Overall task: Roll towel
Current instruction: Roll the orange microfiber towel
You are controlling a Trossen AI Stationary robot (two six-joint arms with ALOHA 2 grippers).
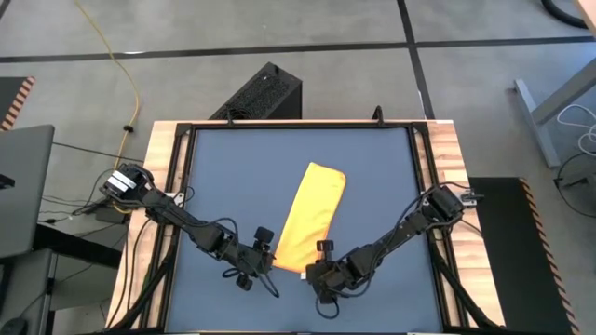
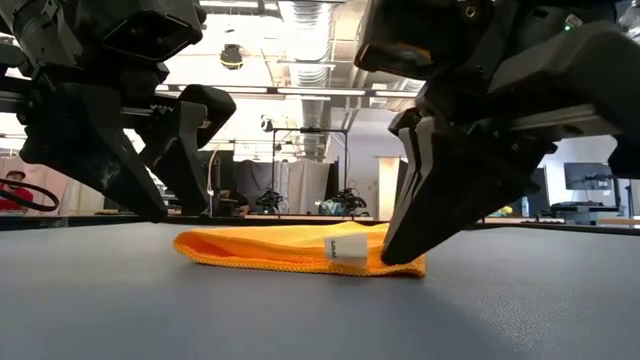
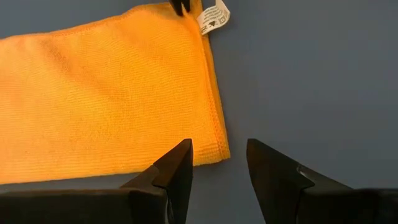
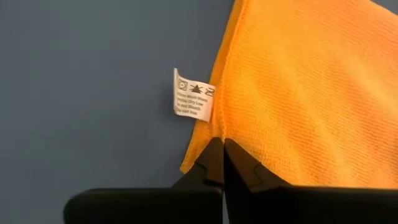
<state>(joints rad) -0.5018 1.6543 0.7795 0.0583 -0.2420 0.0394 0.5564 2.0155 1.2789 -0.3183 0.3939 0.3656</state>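
Note:
The yellow towel [image 1: 309, 219] lies flat on the dark blue tabletop [image 1: 223, 167] as a long folded strip, running from the far middle toward the near edge. Its white tag [image 4: 194, 99] sticks out at its near end. My right gripper [image 4: 222, 146] is shut at that near end, right beside the tag. It also shows in the high view [image 1: 315, 272]. My left gripper [image 3: 217, 149] is open at the other corner of the near end, one finger over the cloth and one over bare table. It also shows in the high view [image 1: 264, 253]. My right gripper has its shut fingertips on the towel's near edge [image 4: 217, 132], just beside the tag. The fingers slant down from the near right. The towel lies flat on the table. Whether cloth is caught between the tips, I cannot tell. My left gripper: I cannot tell whether its fingers [image 3: 180, 158] touch the towel's corner [image 3: 214, 146].
The wooden table frame [image 1: 163, 186] runs around the blue top. A black box [image 1: 261, 93] stands on the floor beyond the far edge. Bare tabletop lies to the left and right of the towel.

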